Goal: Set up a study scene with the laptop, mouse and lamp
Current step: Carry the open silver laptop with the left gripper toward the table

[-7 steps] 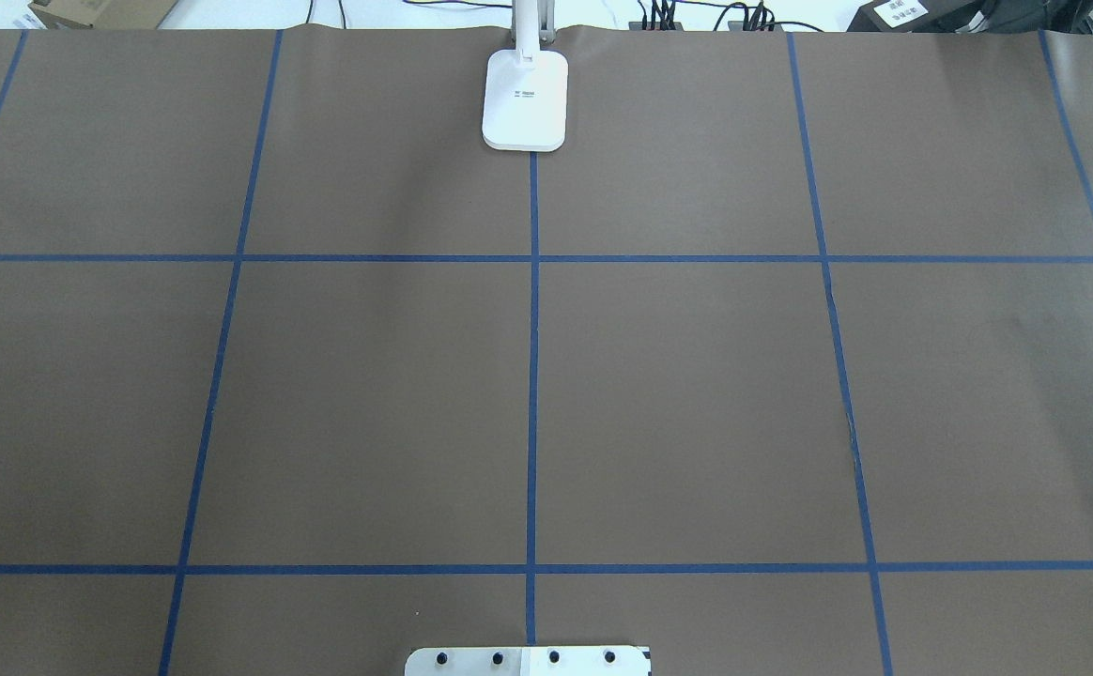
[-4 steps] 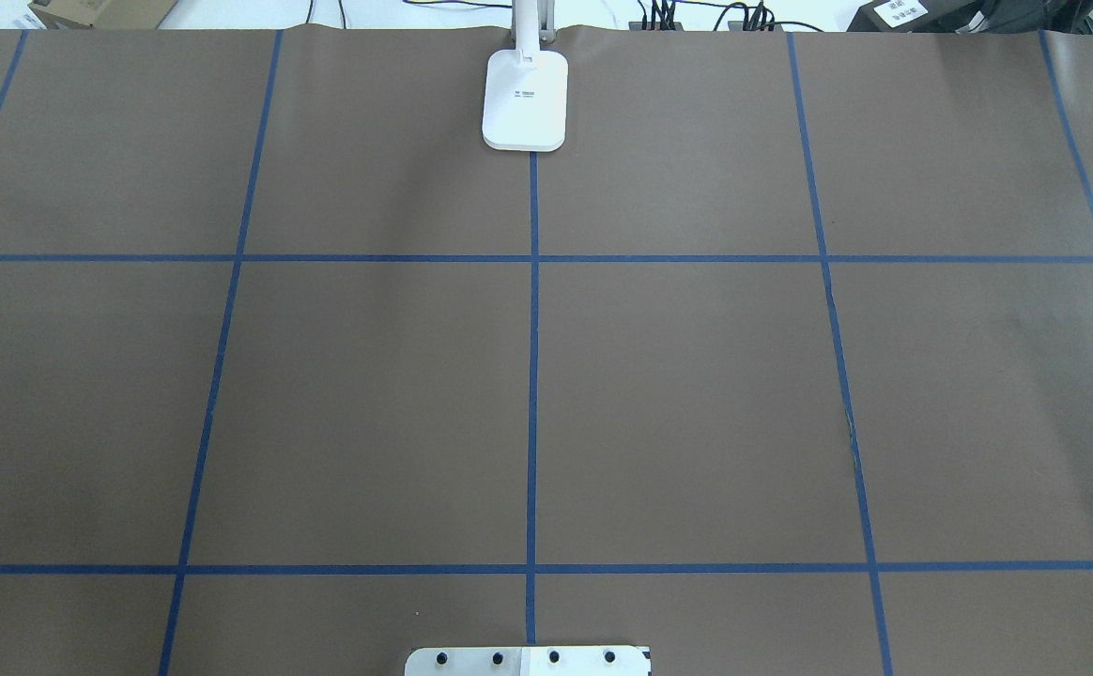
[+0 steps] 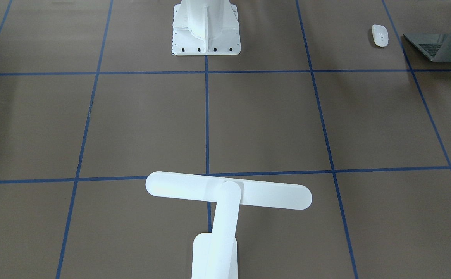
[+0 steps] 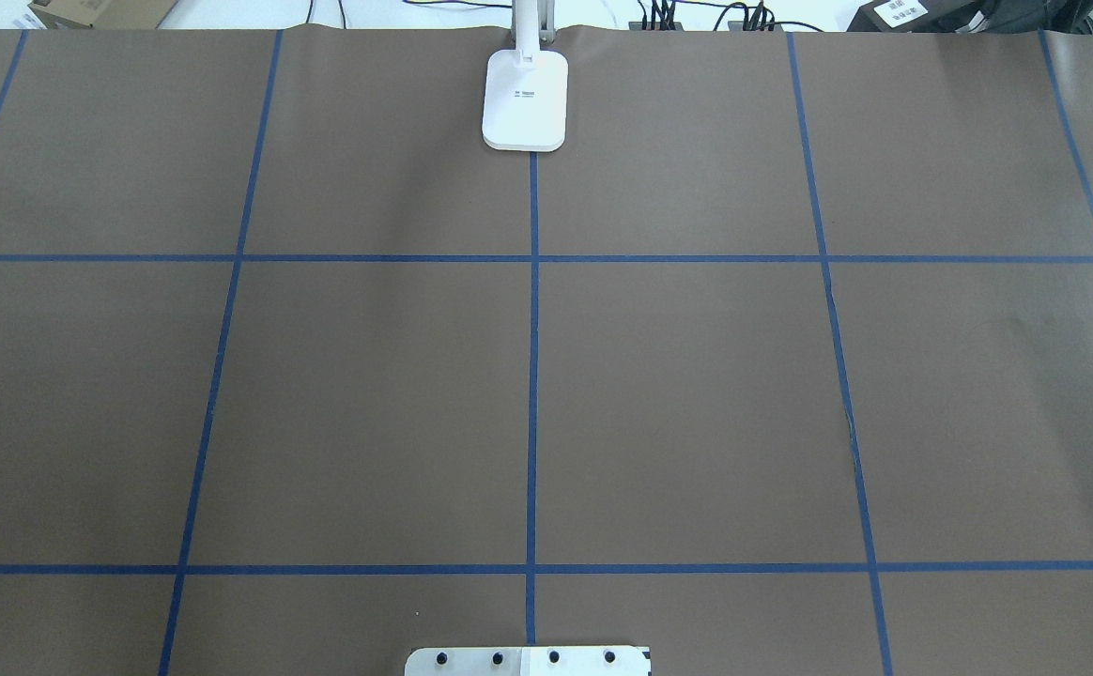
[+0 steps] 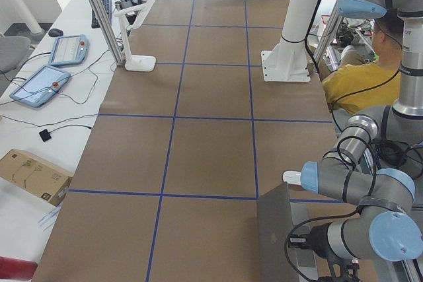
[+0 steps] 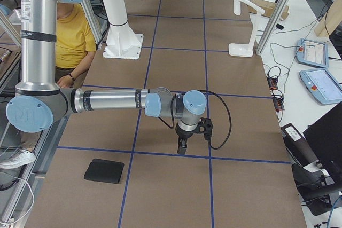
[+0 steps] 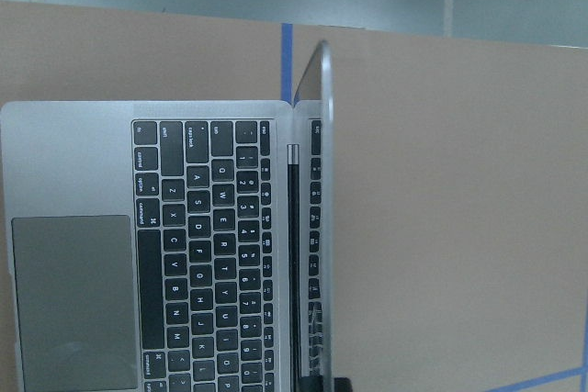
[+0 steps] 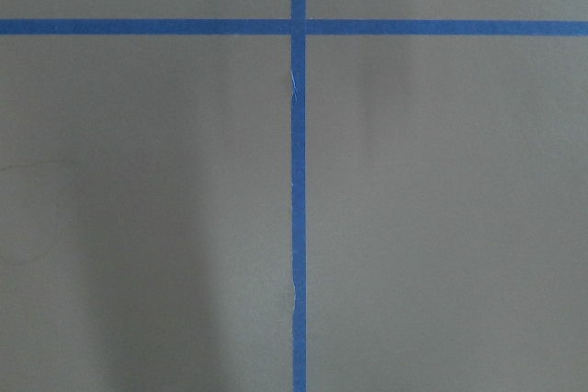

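**Bringing the laptop and the mouse before the lamp is judged not yet done**

The lamp is seen upright at the middle of the operators' edge of the desk, with its bar head reaching in over the surface. The laptop is found open, its screen about upright, by the corner where the robot's edge meets the left end. The mouse is laid near it along the robot's edge, apart from it and nearer the middle. Only the laptop is lifted, a little. From this the lamp is judged settled and the lid raised, while the shifting of laptop and mouse to the middle, in front of the lamp, is left to be done.

The left hand is seen just behind the laptop's lid. It is pinching the lid, though only a dark tip is shown by the screen's edge in the left wrist view. The right hand is hung low over bare desk toward the right end, and its fingers are spread wide.

Little margin is left at the laptop's corner, so any move is best directed inward. Wide room is offered by the middle squares. The white pedestal at the middle of the robot's edge would have to be skirted. A flat black pad is laid near the right end.
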You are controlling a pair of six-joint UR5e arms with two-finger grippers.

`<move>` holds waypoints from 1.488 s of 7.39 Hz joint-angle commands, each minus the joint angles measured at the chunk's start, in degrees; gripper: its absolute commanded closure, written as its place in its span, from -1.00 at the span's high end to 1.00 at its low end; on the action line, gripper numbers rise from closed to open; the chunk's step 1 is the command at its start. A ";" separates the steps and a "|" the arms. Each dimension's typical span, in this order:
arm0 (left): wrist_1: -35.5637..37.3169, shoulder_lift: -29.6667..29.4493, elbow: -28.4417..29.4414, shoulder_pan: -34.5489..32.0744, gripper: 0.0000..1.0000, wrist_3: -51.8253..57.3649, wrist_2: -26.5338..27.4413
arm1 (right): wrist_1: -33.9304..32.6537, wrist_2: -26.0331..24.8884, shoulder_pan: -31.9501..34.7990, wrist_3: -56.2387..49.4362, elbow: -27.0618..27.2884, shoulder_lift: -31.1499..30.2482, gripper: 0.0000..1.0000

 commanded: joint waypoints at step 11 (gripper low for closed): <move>-0.06 -34.70 -0.87 37.75 -1.00 -31.51 -8.42 | 0.00 0.09 0.00 0.09 -0.88 0.00 1.00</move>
